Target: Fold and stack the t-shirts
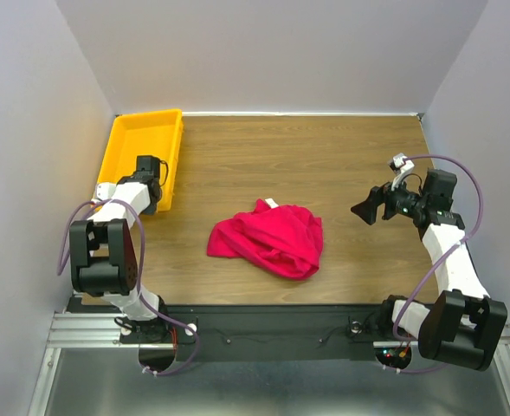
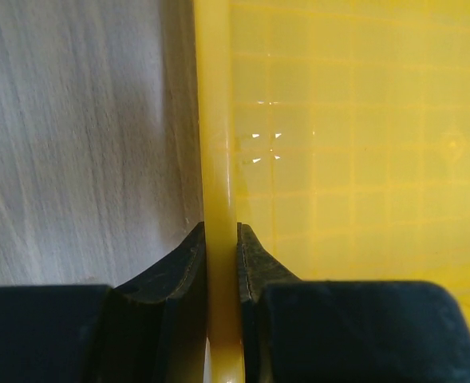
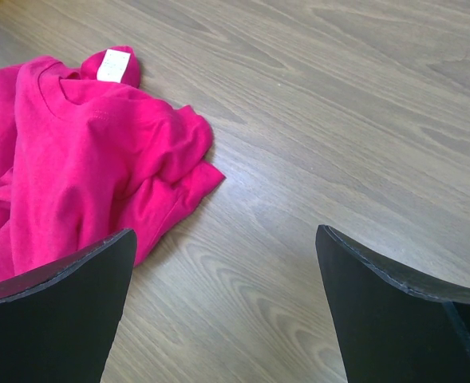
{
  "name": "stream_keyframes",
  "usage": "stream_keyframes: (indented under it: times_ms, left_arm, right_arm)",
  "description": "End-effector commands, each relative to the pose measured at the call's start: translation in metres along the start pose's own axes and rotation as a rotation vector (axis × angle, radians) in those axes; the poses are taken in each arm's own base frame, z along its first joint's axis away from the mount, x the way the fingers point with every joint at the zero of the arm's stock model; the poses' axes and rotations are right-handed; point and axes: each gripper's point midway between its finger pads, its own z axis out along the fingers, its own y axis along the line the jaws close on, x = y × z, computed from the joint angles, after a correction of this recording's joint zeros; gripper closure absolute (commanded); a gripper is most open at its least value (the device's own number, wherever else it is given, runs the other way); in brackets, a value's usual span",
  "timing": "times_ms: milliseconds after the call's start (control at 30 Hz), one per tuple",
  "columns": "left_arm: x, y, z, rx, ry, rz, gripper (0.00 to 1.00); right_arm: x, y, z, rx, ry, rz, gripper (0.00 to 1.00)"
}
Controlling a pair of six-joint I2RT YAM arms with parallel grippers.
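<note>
The move ahead turns on the gap between the open right pincer (image 1: 367, 210) and the crimson t-shirt (image 1: 267, 240). The shirt lies to that pincer's left and a little nearer the arm bases, with bare table (image 1: 341, 156) between them. The pincer hovers above the right side of the table, its jaws spread as wide as they go, holding nothing and aimed toward the cloth. In the right wrist view the shirt (image 3: 83, 159) fills the left of the picture, and the gap of the pincer (image 3: 225, 231) opens onto bare wood just beside the cloth's edge.

The left pincer (image 1: 161, 195) is busy elsewhere. Its jaws stand narrow, clamped on the near rim of the yellow tray (image 1: 147, 114) at the far left, one finger inside the wall and one outside. By my reckoning the right arm is both nearer and the free one.

The shirt sits about mid-table, well apart from the tray. It is a rumpled heap, not spread and not folded, and its longer run goes left to right. The collar and its small white neck label (image 3: 116, 64) are turned toward the far side. A sleeve or folded edge pokes out toward the right pincer, which looks the handiest place to take hold.
</note>
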Motion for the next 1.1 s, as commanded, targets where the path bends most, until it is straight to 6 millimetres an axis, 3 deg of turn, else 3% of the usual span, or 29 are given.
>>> stream_keyframes:
  times_ms: [0,367,400,567,633,767,933,1067]
  left_arm:
    - [-0.014,-0.006,0.003,-0.043,-0.076,-0.182,1.0]
    - [-0.011,-0.008,0.021,-0.129,-0.129,-0.113,0.98]
    - [-0.012,-0.011,0.02,-0.134,-0.126,-0.105,0.84]
    - [-0.011,-0.016,0.015,-0.136,-0.12,-0.041,0.6]
    - [-0.013,-0.018,0.009,-0.107,-0.117,-0.034,0.55]
    - [-0.021,-0.025,-0.005,-0.044,-0.108,0.003,0.28]
    - [-0.027,-0.025,-0.026,0.021,-0.073,0.07,0.24]
    - [-0.029,-0.02,-0.047,0.12,-0.024,0.151,0.24]
  right_arm:
    - [-0.015,0.001,-0.002,-0.011,-0.047,-0.041,0.0]
    - [-0.012,0.0,-0.001,-0.015,-0.039,-0.03,0.0]
    - [-0.011,0.0,-0.001,-0.014,-0.038,-0.027,0.0]
    - [-0.009,0.0,-0.001,-0.016,-0.036,-0.026,0.0]
    - [-0.009,0.0,0.0,-0.016,-0.036,-0.029,0.0]
    - [-0.009,0.001,-0.001,-0.024,-0.038,-0.036,0.0]
    - [-0.006,0.007,-0.001,-0.054,-0.043,-0.065,0.0]
    - [-0.004,0.027,0.0,-0.191,-0.055,-0.108,0.0]
